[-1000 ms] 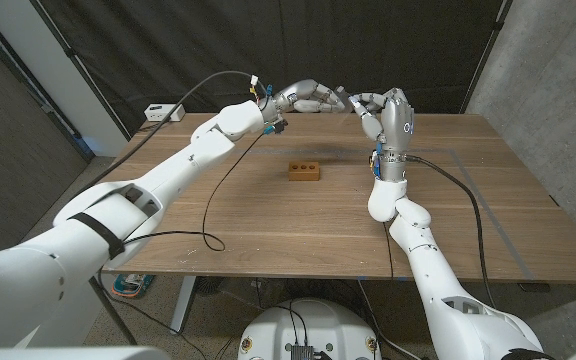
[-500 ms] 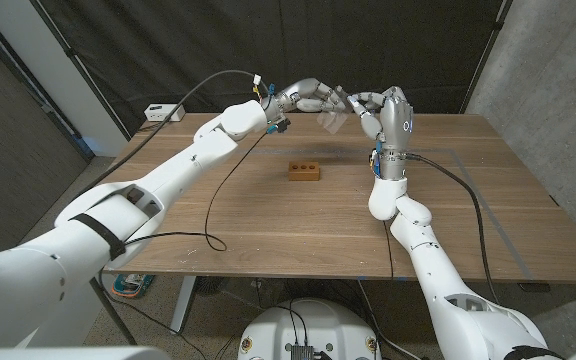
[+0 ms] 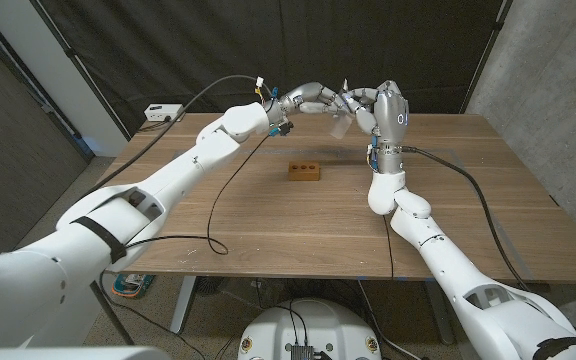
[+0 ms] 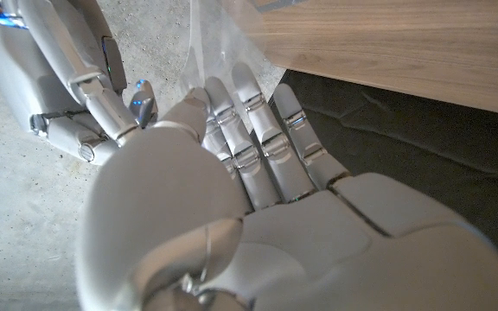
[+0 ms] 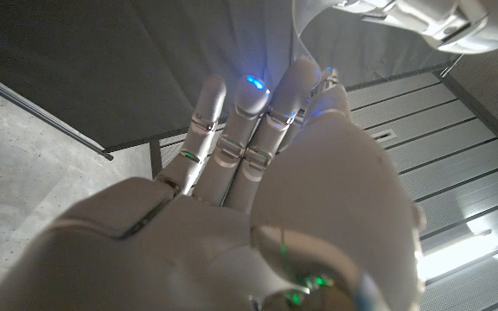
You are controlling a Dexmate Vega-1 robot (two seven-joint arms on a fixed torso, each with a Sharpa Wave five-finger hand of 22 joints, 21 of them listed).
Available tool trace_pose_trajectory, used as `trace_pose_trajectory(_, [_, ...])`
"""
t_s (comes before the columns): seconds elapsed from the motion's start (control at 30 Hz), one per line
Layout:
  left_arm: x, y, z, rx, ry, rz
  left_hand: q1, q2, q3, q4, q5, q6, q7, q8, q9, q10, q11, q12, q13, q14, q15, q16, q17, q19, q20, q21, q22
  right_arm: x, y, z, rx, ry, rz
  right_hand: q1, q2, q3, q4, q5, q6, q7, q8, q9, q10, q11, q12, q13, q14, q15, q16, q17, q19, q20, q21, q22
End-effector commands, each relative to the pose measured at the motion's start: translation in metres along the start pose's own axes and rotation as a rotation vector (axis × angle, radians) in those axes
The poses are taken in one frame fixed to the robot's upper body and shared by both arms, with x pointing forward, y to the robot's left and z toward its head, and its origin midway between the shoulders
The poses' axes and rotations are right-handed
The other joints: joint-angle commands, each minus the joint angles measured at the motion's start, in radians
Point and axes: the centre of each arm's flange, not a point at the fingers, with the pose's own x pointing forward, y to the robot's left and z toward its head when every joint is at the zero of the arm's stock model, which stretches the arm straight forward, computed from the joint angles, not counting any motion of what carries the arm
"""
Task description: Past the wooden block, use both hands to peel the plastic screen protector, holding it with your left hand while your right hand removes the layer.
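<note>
The small wooden block (image 3: 304, 169) with holes in its top sits mid-table. Beyond it, above the table's far part, both hands meet in the air. My left hand (image 3: 308, 98) holds the clear plastic screen protector (image 3: 340, 122), which hangs slanted under the fingertips. My right hand (image 3: 378, 105) stands upright with its fingers pinching the sheet's top edge against the left hand's. In the left wrist view, my left hand (image 4: 232, 173) has its fingers on the transparent sheet (image 4: 219, 39), with the right hand (image 4: 76, 95) curled beside it. The right wrist view looks along my right hand (image 5: 258, 173).
The wooden table (image 3: 268, 230) carries a black cable (image 3: 213, 215) looping along its left half. A white box (image 3: 163, 111) sits at the back left corner. Another cable (image 3: 473, 195) runs along the right arm. A dark curtain hangs behind.
My right hand has turned and drawn a little closer to the left hand. The clear sheet, hardly seen a second ago, now hangs in plain sight below the fingertips.
</note>
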Motion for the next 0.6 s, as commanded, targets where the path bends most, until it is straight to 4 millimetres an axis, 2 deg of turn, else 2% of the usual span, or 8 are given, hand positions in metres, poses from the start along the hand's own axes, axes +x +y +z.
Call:
trace_pose_trajectory(0.03, [0.0009,-0.0038,-0.0010,-0.085,-0.021,-0.028,0.012,0.014,0.003,-0.007,0.006,0.118,0.107,0.077,0.062,0.024,-0.015,0.011,0.033,0.015,-0.056,0.005,0.004,0.009,-0.005,0.007,0.001,-0.0044,0.0128,0.0064,-0.045,-0.055,0.086,0.007,-0.011,-0.010,-0.001,0.008,0.018,-0.014,0.005,0.015,0.007,-0.008,0.001,0.017,-0.012,-0.005,0.011,0.012,-0.019,-0.158,0.016,0.007])
trace_pose_trajectory(0.23, [0.0023,-0.0034,-0.0015,-0.102,-0.029,-0.033,0.013,0.014,0.003,-0.010,0.004,0.121,0.110,0.079,0.067,0.025,-0.021,0.015,0.039,0.017,-0.056,0.004,0.009,0.007,-0.008,0.012,0.001,-0.0075,0.0180,0.0053,-0.058,-0.067,0.111,0.010,-0.013,-0.020,0.000,0.013,0.021,-0.014,0.002,0.012,0.010,-0.013,0.002,0.030,-0.021,-0.005,0.022,0.020,-0.038,-0.158,0.034,0.013])
trace_pose_trajectory(0.6, [0.0014,-0.0042,-0.0011,-0.109,-0.032,-0.029,0.012,0.013,0.004,-0.013,0.001,0.128,0.110,0.080,0.070,0.027,-0.010,0.021,0.049,0.021,-0.055,0.003,0.016,0.005,-0.012,0.022,0.000,-0.0104,0.0160,0.0006,-0.072,-0.058,0.096,0.009,-0.015,-0.041,0.004,0.021,0.035,-0.026,-0.007,0.009,0.022,-0.025,0.018,0.059,-0.032,-0.004,0.066,0.030,-0.064,-0.157,0.057,0.024])
